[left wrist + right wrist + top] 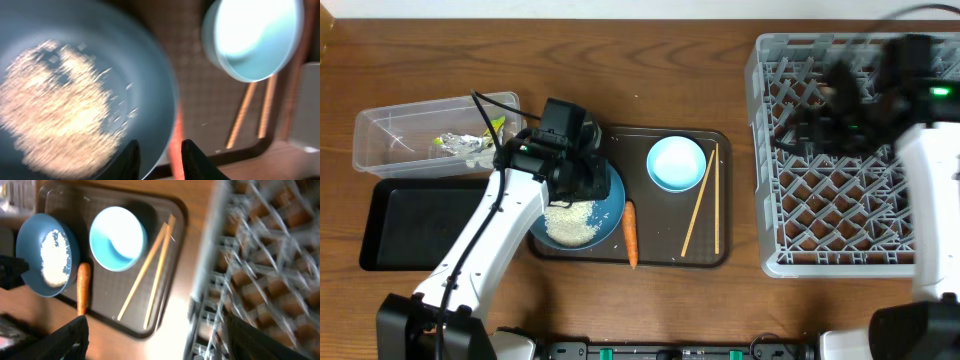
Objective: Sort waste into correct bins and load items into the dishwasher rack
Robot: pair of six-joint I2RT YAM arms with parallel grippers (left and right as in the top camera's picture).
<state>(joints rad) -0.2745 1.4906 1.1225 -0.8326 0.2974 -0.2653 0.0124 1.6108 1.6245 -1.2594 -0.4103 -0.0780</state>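
Observation:
The blue plate (612, 205) with a heap of rice (571, 221) sits at the left of the brown tray; it also shows in the left wrist view (100, 60). My left gripper (161, 161) hovers over the plate's right side, part open and holding nothing. The orange carrot (630, 236) lies just right of the plate. One light-blue bowl (676, 163) and the chopsticks (700, 205) lie on the tray. My right gripper (160, 340) is wide open and empty, blurred above the grey rack (850, 215).
The brown serving tray (665, 250) holds the dishes. The clear box (390, 125) at far left holds wrappers and tissue (465, 145). The black tray (415, 220) lies in front of it. My left arm crosses the black tray's right end.

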